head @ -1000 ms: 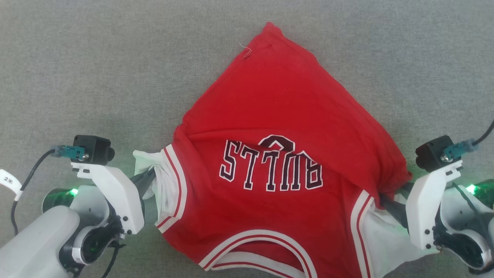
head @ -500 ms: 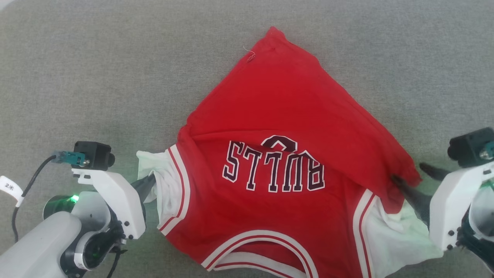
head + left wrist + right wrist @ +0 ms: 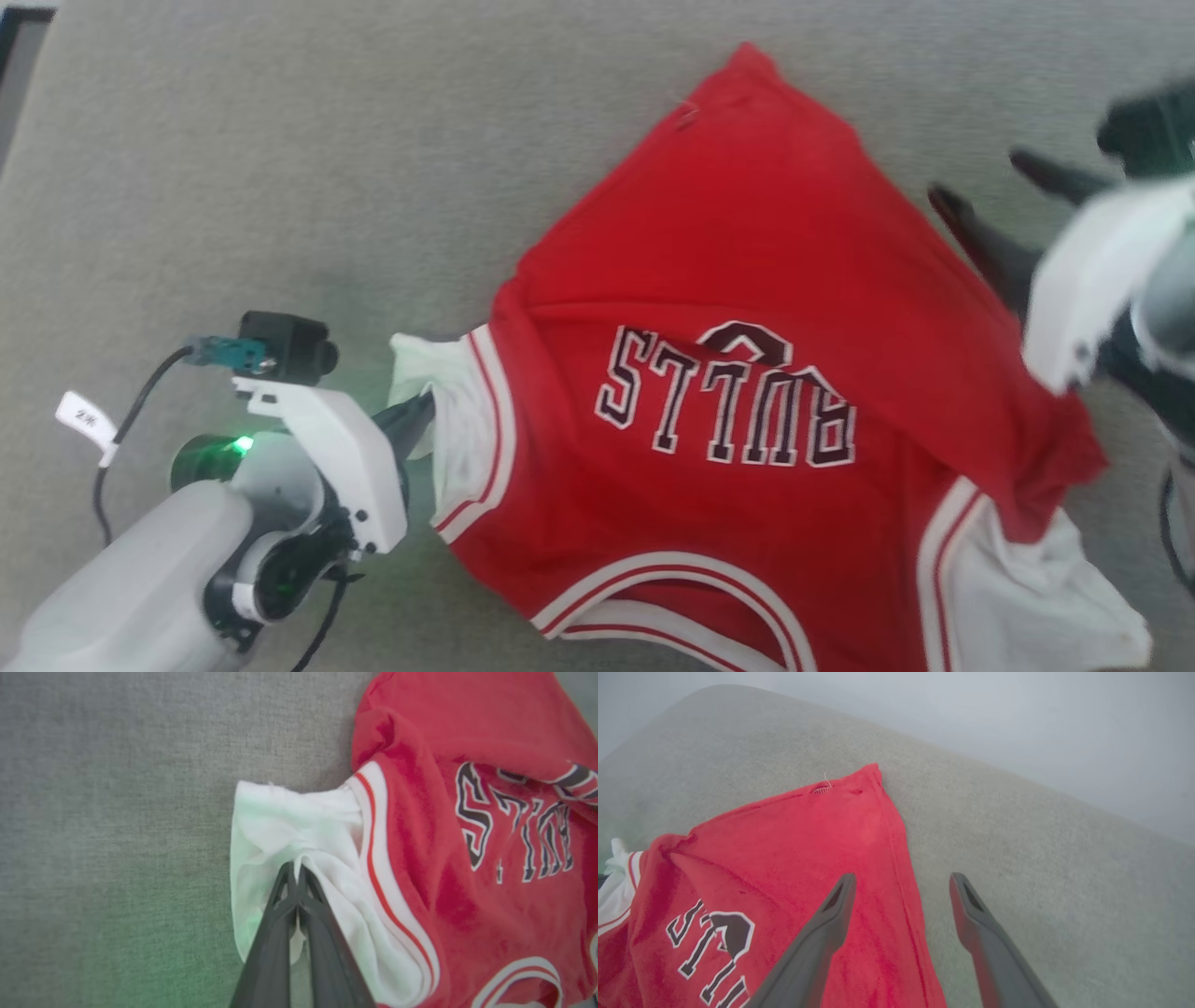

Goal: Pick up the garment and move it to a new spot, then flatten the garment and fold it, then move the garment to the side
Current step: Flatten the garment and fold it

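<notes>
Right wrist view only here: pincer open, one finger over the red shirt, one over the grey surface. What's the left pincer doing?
Observer: The left pincer is shut on the garment's white sleeve, pinching a bunched fold.
Operator: And the sleeve on my side?
Observer: The right sleeve lies loose and crumpled on the grey surface, with nothing gripping it.
Operator: Which way is the shirt lying?
Observer: Its collar trim is nearest the robot, so the lettering reads upside down in the head view.
</notes>
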